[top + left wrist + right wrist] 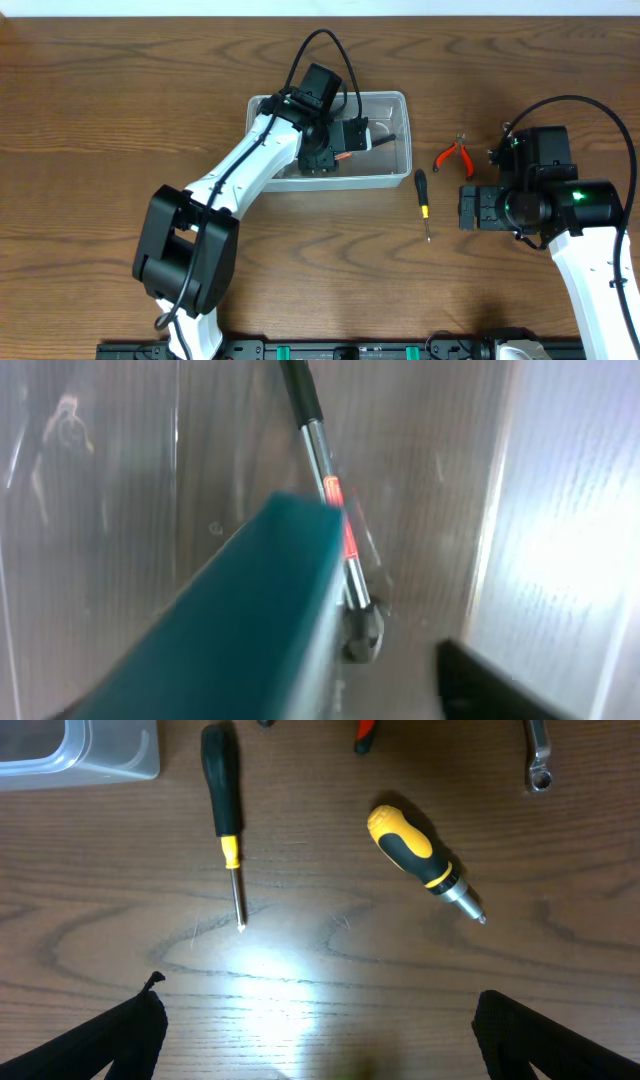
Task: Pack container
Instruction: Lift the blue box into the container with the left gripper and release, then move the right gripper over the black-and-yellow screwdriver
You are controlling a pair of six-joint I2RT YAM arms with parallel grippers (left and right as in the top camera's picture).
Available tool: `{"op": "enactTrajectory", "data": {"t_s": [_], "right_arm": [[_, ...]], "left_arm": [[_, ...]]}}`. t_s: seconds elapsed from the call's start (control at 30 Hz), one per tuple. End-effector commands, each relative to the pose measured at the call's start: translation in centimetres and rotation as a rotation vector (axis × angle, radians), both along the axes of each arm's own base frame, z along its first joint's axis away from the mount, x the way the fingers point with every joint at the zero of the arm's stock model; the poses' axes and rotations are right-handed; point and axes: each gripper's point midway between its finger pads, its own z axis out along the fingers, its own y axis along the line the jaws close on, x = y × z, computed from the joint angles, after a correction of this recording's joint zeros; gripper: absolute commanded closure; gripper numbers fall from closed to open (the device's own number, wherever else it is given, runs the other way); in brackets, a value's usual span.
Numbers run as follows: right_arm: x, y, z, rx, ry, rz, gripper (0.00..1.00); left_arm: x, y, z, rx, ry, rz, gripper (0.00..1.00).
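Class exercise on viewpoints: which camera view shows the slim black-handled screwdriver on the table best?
Right wrist: the screwdriver lies whole and close, handle, yellow collar and tip clear. Overhead shows it small, beside the container. Left wrist misses it.

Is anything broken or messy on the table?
Nothing looks broken or spilled. The container sits flat. A slim screwdriver, red pliers and a stubby yellow screwdriver lie loose on the table outside it, pointing different ways. They are simply not packed yet.
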Motion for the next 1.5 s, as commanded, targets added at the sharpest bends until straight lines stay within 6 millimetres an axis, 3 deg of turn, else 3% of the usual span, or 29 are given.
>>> {"op": "enactTrajectory", "data": {"t_s": [0.0,0.03,0.33,0.63,0.73,0.83,0.97,1.13,1.2,1.37,1.47], "right_arm": [[0.3,-0.1,0.7,-0.006,-0.026,0.010,0.01],[0.3,-0.1,0.7,-0.006,-0.025,0.010,0.01],[0.3,-0.1,0.7,-0.006,-0.024,0.009,0.01],[0.3,-0.1,0.7,-0.006,-0.024,0.010,0.01],[0.3,-0.1,0.7,-0.006,-0.024,0.010,0.01],[0.3,-0.1,0.7,-0.006,-0.025,0.010,0.01],[0.8,-0.1,0.9,-0.001,-0.044,0.000,0.01],[2.3,-0.2,1.9,-0.010,-0.112,0.004,0.01],[3.3,-1.0,4.3,-0.039,-0.175,-0.026,0.01],[4.7,-3.0,13.6,-0.082,-0.378,-0.083,0.01],[3.9,-3.5,16.5,-0.080,-0.413,-0.103,0.01]], "left_arm": [[0.0,0.5,-1.0,0.001,0.031,0.035,0.04],[0.2,0.6,-1.0,-0.006,0.034,0.057,0.00],[1.1,1.3,0.2,-0.033,0.006,0.114,0.02],[4.6,2.0,5.5,-0.084,-0.210,0.231,0.02],[4.7,2.2,7.4,-0.121,-0.238,0.289,0.02],[4.5,3.1,9.4,-0.186,-0.230,0.469,0.02],[2.6,6.2,12.2,-0.262,-0.173,0.740,0.02],[-1.5,12.6,15.4,-0.317,-0.089,1.065,0.02],[-2.9,15.4,16.4,-0.322,-0.082,1.162,0.02],[-6.5,23.1,18.1,-0.311,-0.091,1.398,0.02],[-8.2,26.7,18.2,-0.306,-0.090,1.535,0.02]]}}
